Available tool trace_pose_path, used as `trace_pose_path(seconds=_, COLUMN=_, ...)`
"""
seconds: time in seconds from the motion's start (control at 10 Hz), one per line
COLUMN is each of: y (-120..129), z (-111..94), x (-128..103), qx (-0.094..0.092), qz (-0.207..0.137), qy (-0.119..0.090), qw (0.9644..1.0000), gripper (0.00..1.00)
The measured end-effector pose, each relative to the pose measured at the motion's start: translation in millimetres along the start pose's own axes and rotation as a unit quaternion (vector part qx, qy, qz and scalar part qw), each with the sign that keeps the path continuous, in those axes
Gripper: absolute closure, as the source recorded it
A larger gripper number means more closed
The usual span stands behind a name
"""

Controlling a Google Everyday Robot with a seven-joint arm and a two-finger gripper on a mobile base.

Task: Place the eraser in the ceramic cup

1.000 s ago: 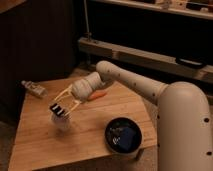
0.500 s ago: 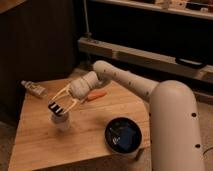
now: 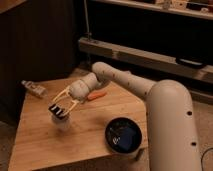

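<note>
The end effector [image 3: 58, 109] opens just above the ceramic cup [image 3: 62, 122].

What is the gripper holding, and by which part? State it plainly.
The gripper is directly above the white ceramic cup on the wooden table. Whether it holds the black eraser between its two fingers, and if so which part is clamped, cannot be told.

No text, label, brand, number or sign can be read on anything here. The pincer [image 3: 59, 110] hangs right over the cup [image 3: 62, 121] on the table [image 3: 45, 145], and neither carries any legible marking. The small bottle [image 3: 33, 88] far left of the cup has a pale wrap, but no lettering on it can be made out.
</note>
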Motion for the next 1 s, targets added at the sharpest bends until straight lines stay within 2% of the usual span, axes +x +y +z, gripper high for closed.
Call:
trace_pose_path(seconds=0.3, y=1.1, z=1.2, x=3.6, qx=0.004, qz=0.002, qy=-0.012, qw=0.9999, gripper=0.23)
trace_pose_path(seconds=0.6, y=-1.7, z=5.2, x=4.9, qx=0.008, qz=-0.013, qy=-0.037, qw=0.9992, gripper=0.2)
trace_pose_path(seconds=1.0, y=-2.4, z=4.8, x=3.7, qx=0.008, qz=-0.014, qy=-0.036, qw=0.9992, gripper=0.2)
